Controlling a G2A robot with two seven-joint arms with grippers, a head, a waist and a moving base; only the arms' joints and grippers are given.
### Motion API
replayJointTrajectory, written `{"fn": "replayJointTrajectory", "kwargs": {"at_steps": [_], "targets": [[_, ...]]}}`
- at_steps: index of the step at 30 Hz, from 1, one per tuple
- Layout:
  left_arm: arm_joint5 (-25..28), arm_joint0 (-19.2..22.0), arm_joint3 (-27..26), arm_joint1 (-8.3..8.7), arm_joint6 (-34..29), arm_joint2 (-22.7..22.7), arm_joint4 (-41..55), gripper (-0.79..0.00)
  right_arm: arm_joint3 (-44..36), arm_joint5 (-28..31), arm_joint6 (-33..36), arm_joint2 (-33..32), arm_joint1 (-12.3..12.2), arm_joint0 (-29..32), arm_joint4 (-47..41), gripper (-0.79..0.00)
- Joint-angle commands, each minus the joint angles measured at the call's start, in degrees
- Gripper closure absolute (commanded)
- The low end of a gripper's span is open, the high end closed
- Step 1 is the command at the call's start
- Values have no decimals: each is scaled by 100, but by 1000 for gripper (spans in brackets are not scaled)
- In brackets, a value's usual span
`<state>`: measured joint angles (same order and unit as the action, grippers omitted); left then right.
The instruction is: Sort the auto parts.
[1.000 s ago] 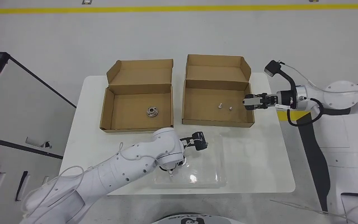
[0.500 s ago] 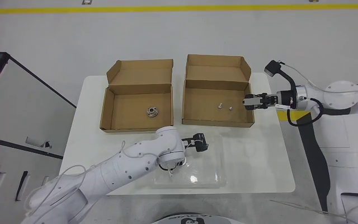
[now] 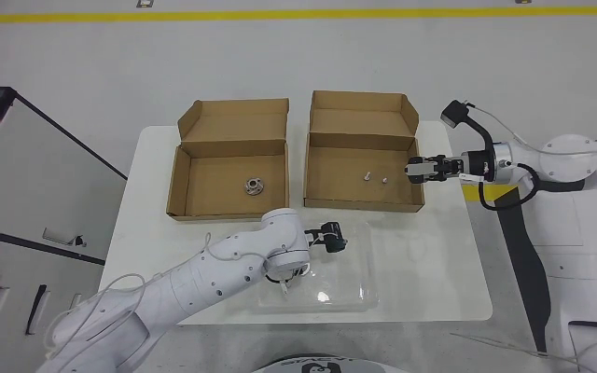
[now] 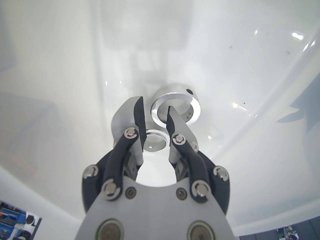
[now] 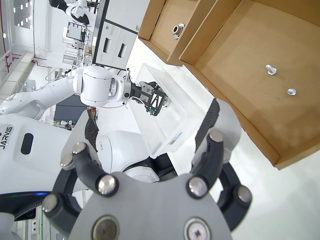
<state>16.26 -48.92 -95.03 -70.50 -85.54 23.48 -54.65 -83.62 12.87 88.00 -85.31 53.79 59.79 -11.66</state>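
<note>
Presently the left hand (image 4: 154,106), part-open and apparently gripping nothing yet, straddles the wall of the metal ring (image 4: 178,91) inside the clear tray (image 3: 359,266); close squarely, then lift straight.

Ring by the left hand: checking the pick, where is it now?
In the left wrist view, the ring lies in the clear tray at the table's front, its wall between the left hand's fingers, a second ring beside it.

We see bright, even light from overhead; glare specks dot the tray (image 4: 250,63) beside the left gripper (image 4: 154,106), and a soft shadow lies just ahead of it.
</note>
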Motion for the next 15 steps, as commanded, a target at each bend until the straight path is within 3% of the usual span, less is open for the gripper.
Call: {"fn": "replayJointTrajectory", "kwargs": {"at_steps": [1,15], "targets": [[18,2,-12,-12,15,0,15,-209,0,0,0,0,0,0,-1,-785],[28,-7,103,-74,31,8,-67,-219,0,0,0,0,0,0,-1,-785]]}}
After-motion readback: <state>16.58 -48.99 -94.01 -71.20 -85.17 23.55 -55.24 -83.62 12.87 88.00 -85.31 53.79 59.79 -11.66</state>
